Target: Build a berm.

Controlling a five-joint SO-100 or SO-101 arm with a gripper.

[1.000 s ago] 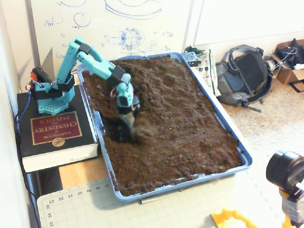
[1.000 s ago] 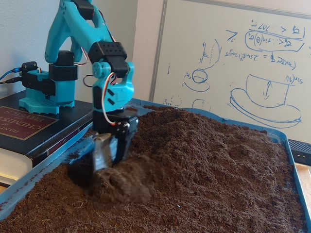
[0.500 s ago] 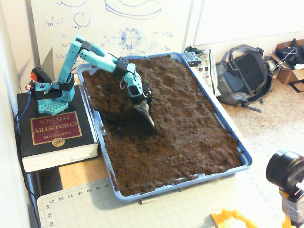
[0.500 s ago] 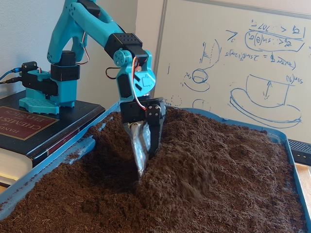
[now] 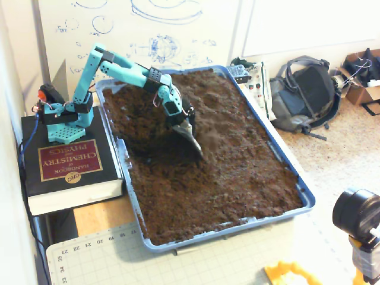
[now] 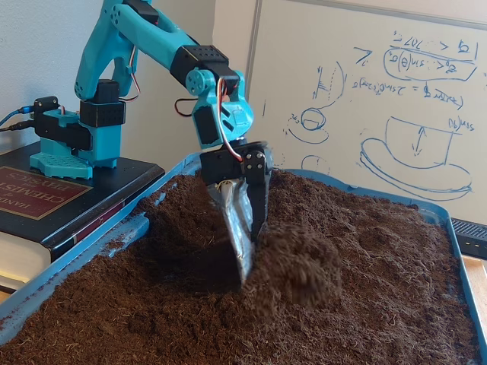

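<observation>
Dark brown crumbly soil berm presses against the teal arm's gripper, jaws seemingly together.

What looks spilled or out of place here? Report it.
Nothing stands out. The soil stays inside the blue tray; the gripper is dug into it, pushing up a mound.

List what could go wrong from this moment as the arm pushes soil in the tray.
1. The gripper, its tip buried in the soil, is shoving a loose clump; that clump may slump back and flatten the berm rather than raise it.
2. The arm's base stands on a book, apparently unclamped; resistance from the soil could shift it.
3. Soil lies near the tray rim, so further pushing could spill it over.
</observation>
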